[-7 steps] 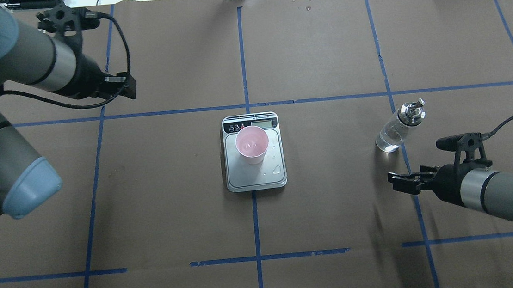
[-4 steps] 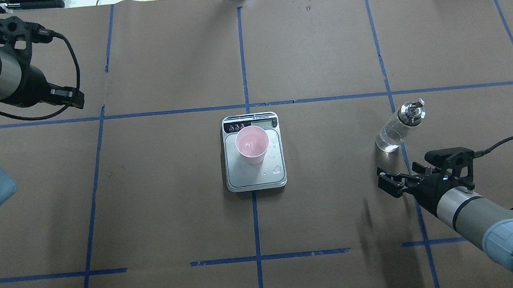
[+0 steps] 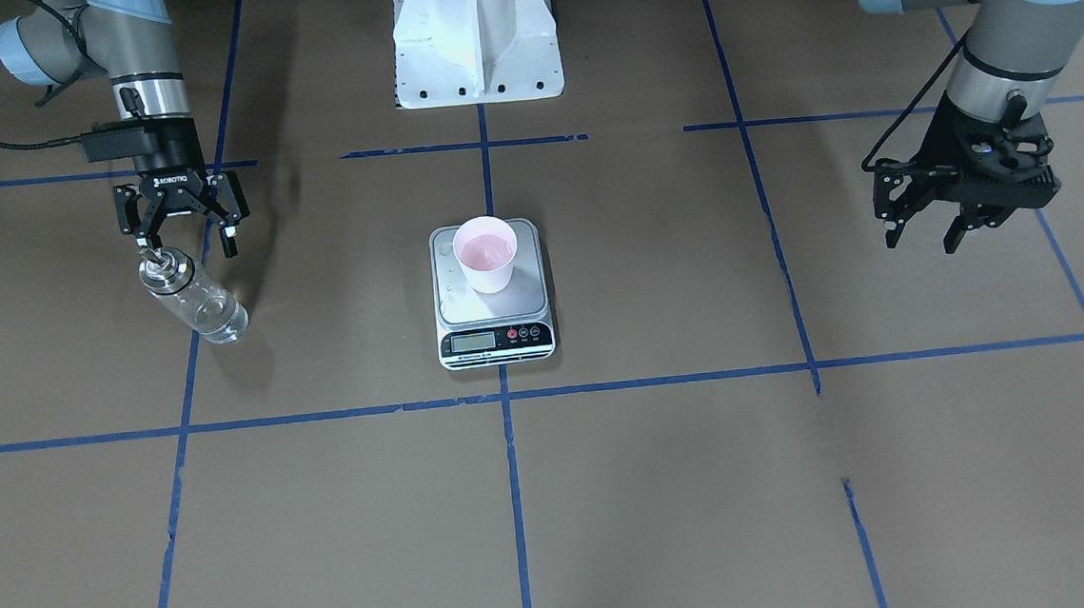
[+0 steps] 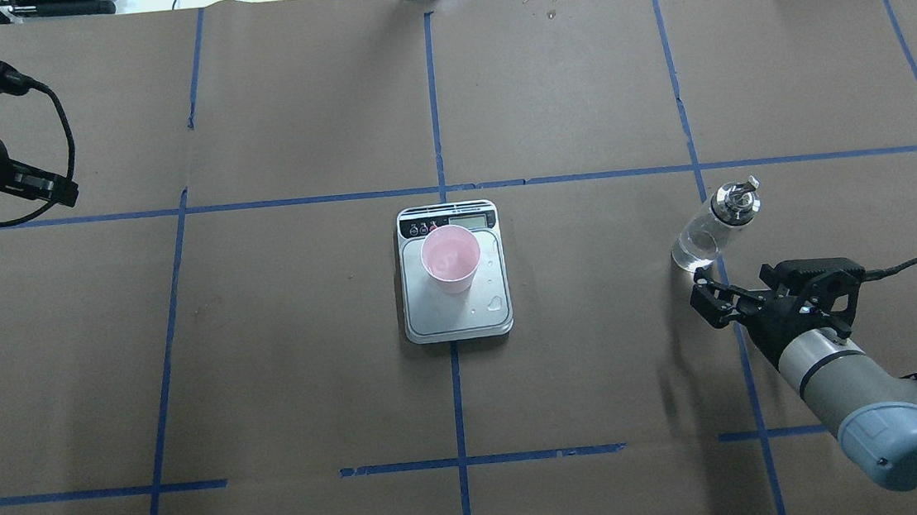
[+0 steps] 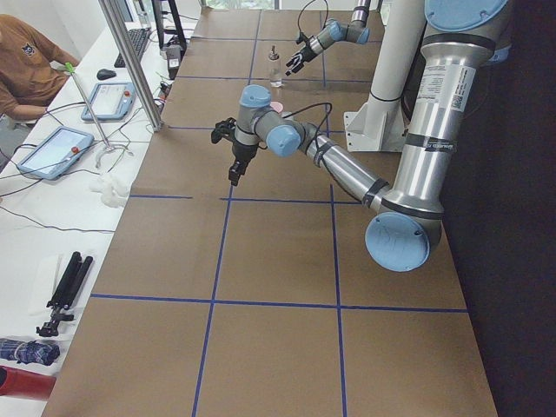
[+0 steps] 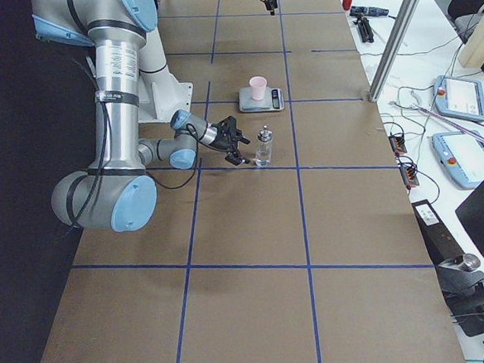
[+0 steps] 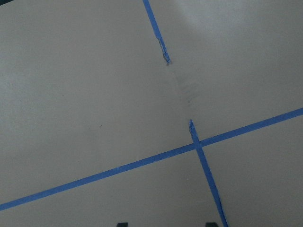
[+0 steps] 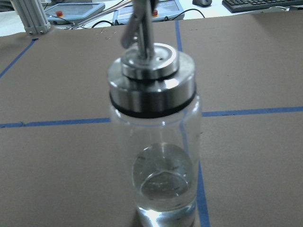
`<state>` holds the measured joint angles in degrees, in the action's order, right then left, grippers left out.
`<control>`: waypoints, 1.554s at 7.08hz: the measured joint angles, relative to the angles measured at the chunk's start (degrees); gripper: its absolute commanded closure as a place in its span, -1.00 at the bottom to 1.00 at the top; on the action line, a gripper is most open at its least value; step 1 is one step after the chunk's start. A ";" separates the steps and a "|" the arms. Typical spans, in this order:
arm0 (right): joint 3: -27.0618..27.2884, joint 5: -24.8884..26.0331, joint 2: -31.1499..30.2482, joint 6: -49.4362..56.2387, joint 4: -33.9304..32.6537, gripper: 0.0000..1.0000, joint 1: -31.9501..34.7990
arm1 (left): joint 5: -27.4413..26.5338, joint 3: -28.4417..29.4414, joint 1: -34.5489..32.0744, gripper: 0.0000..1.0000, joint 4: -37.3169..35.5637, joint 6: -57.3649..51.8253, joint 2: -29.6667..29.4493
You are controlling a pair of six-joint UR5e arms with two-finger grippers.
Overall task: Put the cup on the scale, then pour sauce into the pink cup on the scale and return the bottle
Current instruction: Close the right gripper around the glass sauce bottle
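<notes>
Our right gripper hangs with its jaws apart, right of centre in the overhead view, just below the bottle and not yet around it. The bottle stands upright and fills the right wrist view, with a little clear sauce at the bottom. Our left gripper, jaws also apart, holds nothing at the right of the front-facing view.

The cup sits on the scale at the frame's centre, so we judge the grasp comes next. A finger clipping the tall glass could topple it. A grip on the smooth metal collar could slip.

Brown paper gridded with blue tape covers the table. Beyond it are white benches with tablets, and a person sits at the upper left of the exterior left view.
</notes>
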<state>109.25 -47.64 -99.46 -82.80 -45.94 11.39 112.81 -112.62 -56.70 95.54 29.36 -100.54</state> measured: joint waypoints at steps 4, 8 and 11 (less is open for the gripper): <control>-6.38 7.10 5.35 -0.34 -0.06 -0.99 0.06 | 0.04 -0.19 -0.05 -0.30 0.00 0.18 0.07; -8.50 11.29 6.12 1.39 0.10 -0.92 -0.14 | 0.18 -0.51 -0.07 -0.33 -0.07 0.50 0.08; -11.29 14.23 9.15 5.33 0.60 -0.93 -0.05 | 0.24 -1.30 -0.07 -0.35 -0.19 0.61 0.12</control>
<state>97.96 -33.41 -90.31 -77.47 -45.34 11.34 113.05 -113.92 -56.78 95.35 29.97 -100.42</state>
